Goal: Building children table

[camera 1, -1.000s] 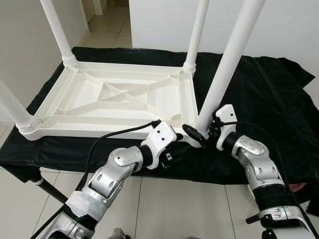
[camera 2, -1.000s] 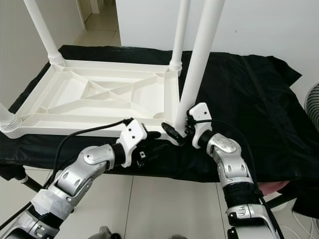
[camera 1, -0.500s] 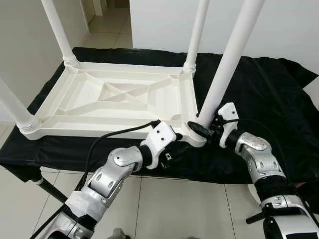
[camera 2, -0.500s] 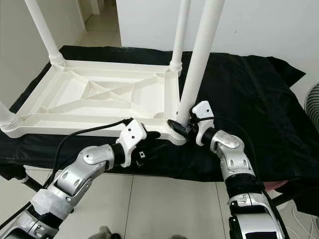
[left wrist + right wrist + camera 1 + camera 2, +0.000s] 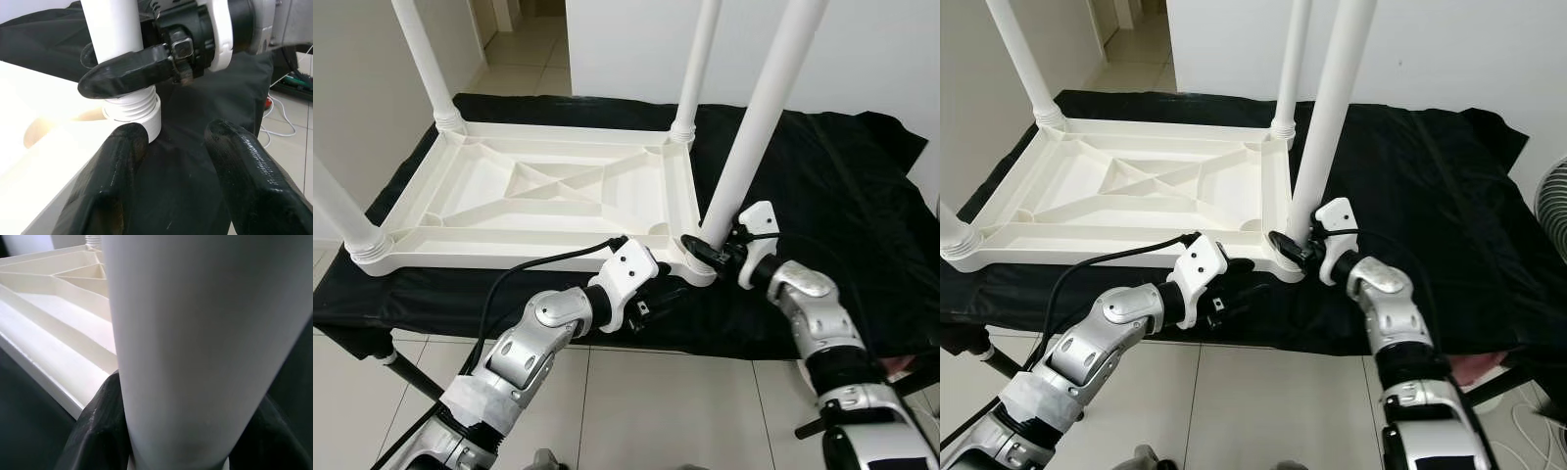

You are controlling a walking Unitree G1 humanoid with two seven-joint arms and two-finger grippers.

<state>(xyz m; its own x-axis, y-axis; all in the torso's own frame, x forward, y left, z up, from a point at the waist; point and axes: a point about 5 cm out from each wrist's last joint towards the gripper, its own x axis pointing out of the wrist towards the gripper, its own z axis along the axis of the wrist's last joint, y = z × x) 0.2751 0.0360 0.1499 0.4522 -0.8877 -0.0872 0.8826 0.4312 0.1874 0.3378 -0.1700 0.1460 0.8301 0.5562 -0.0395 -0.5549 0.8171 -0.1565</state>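
Observation:
A white plastic tabletop (image 5: 509,262) lies upside down on a black cloth. My right gripper (image 5: 710,253) is shut on the fourth white leg (image 5: 759,117) just above its threaded end (image 5: 134,110). That end sits at the near right corner socket, and the leg leans slightly to the right. In the right wrist view the leg (image 5: 195,333) runs between the black fingers (image 5: 100,426). My left gripper (image 5: 671,292) stands open at the front rim, just below that corner. Its fingers (image 5: 244,171) hold nothing.
Three more white legs stand in the other corners: far left (image 5: 426,69), far right (image 5: 697,69), near left (image 5: 337,211). The black cloth (image 5: 842,186) covers the low surface to the right. Tiled floor (image 5: 685,411) lies under my arms. A fan (image 5: 1552,196) shows at the right edge.
My right gripper has moved a little around the leg's base at the corner socket, and its forearm has shifted slightly. The left arm has stayed in place.

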